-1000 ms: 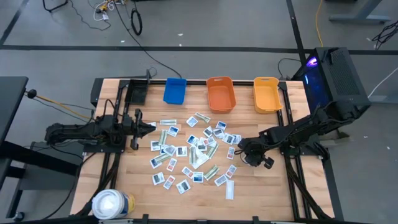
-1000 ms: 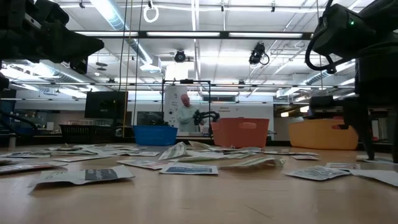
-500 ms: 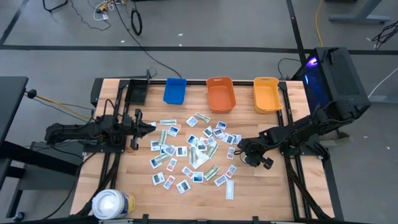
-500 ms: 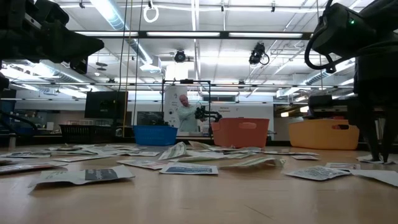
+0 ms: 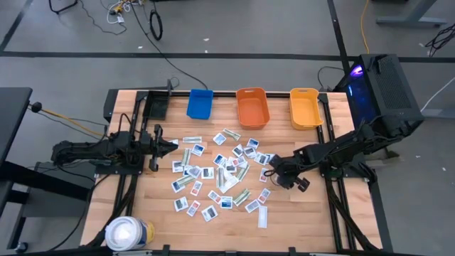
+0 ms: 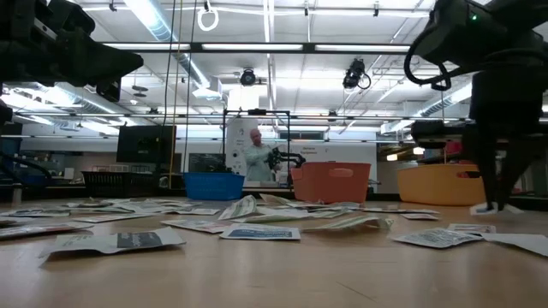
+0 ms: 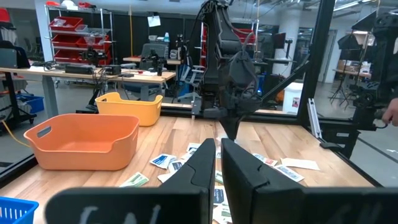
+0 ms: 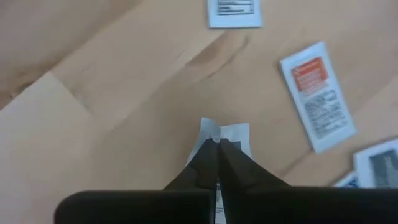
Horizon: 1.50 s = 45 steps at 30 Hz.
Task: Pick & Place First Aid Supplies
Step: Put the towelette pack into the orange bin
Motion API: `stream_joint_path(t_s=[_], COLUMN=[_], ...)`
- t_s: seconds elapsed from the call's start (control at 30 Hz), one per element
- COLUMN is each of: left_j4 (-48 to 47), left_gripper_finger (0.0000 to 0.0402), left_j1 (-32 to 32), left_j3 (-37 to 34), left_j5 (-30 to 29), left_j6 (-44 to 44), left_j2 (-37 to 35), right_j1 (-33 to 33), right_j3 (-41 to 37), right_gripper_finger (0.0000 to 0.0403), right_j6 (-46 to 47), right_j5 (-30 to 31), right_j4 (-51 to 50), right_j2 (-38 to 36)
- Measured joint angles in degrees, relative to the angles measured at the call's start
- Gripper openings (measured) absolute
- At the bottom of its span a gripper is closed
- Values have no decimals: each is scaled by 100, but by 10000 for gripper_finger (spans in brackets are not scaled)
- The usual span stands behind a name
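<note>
Right pincer [image 8: 217,144] is pinching a white packet [image 8: 225,138] with its fingers fully closed, at the right edge of the packet scatter [image 5: 217,171] on the desk [image 5: 298,220]. A red-print packet [image 8: 317,94] is lying near it; print isn't readable. Left pincer [image 5: 175,144] is idling nearly closed and empty at the scatter's left edge. Blue bin [image 5: 200,103], orange bin [image 5: 252,107] and yellow bin [image 5: 305,108] are lining the far edge. White-lidded tub [image 5: 128,233] is sitting at the near left corner. Bare wood lies between the scatter and the bins.

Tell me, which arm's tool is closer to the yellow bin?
The right. The right tool sits by the packet scatter's right edge, diagonally in front of the yellow bin. The left tool waits beyond the scatter's left side, past the orange bin and blue bin.
</note>
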Motion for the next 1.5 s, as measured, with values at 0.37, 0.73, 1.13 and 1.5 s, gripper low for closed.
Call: stream_joint_path(t_s=[0.37,0.73,1.13,1.5], left_j4=[0,0,2,2], left_gripper_finger=[32,32,32,32], left_j1=[2,0,0,1], left_j3=[1,-1,-1,1], left_j5=[0,0,0,0], left_j6=[0,-2,-2,-1], left_j2=[0,0,2,2], right_j1=[-462,-1695,-3428,-4258], right_j3=[848,2376,3797,3980], right_gripper_finger=[2,2,2,4], right_j6=[588,1093,1991,3177], right_j5=[1014,1415,1376,1362], right_j4=[-44,-232,-141,-101], right_j2=[-11,37,745,1716])
